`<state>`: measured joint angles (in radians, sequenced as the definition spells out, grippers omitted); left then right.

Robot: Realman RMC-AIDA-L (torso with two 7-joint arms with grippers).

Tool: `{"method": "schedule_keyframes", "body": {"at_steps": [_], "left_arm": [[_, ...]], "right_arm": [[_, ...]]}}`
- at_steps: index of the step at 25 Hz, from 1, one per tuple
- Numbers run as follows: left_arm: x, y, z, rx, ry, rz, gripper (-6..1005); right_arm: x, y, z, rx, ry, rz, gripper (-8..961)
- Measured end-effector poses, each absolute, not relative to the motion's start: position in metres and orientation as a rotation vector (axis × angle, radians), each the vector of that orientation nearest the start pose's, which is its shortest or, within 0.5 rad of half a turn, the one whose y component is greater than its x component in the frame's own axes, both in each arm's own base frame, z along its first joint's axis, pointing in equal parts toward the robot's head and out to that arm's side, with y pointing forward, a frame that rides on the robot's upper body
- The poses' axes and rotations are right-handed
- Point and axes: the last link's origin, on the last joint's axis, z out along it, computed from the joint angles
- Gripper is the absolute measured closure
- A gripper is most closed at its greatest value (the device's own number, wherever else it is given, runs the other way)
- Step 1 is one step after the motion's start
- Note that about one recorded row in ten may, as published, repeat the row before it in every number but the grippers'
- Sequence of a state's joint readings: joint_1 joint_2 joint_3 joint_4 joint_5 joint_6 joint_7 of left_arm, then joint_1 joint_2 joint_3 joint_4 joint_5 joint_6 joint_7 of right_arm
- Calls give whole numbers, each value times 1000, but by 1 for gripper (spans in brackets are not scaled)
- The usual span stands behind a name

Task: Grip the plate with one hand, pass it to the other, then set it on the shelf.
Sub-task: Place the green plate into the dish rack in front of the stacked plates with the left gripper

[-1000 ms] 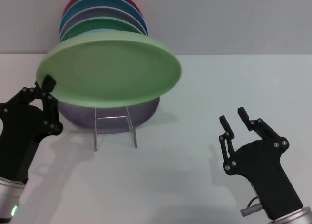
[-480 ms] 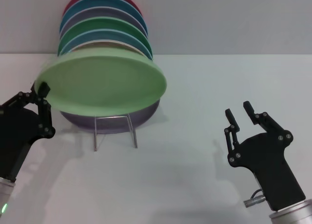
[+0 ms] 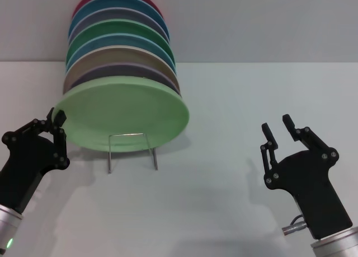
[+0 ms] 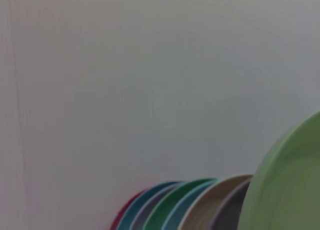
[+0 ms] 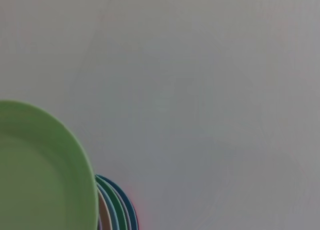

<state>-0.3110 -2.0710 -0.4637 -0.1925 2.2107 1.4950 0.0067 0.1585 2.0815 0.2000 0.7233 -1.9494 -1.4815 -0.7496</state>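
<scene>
The light pastel-green plate [image 3: 123,114] is held tilted at the front of the row on the wire shelf [image 3: 132,152], covering the plates behind it. My left gripper [image 3: 56,121] is at the plate's left rim, with a fingertip over the edge, shut on it. My right gripper [image 3: 278,129] is open and empty, low on the right, well apart from the plate. The plate also shows in the left wrist view [image 4: 287,190] and in the right wrist view [image 5: 40,170].
Several other plates [image 3: 120,41] stand in a row behind the light green one: lilac, tan, blue, darker green and red. They also show in the left wrist view [image 4: 185,205]. The white table [image 3: 235,89] runs to a pale wall.
My left gripper has lowered the plate from a flat, raised pose down toward the shelf's front, now more upright. My right gripper has drifted slightly right.
</scene>
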Motion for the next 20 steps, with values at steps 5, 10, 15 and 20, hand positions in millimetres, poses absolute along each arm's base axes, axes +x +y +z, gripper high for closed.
{"method": "schedule_keyframes", "body": {"at_steps": [5, 10, 15, 20], "left_arm": [[-307, 265, -37, -1791, -217, -780, 951], [-307, 265, -43, -1815, -240, -769, 951], [-309, 266, -47, -1834, -270, -755, 950], [-310, 265, -47, -1832, -275, -752, 949]], "right_arm": [[233, 209, -87, -1658, 54, 642, 662], [233, 209, -88, -1661, 53, 642, 662], [233, 209, -88, -1663, 52, 642, 659], [233, 210, -87, -1663, 50, 642, 655]]}}
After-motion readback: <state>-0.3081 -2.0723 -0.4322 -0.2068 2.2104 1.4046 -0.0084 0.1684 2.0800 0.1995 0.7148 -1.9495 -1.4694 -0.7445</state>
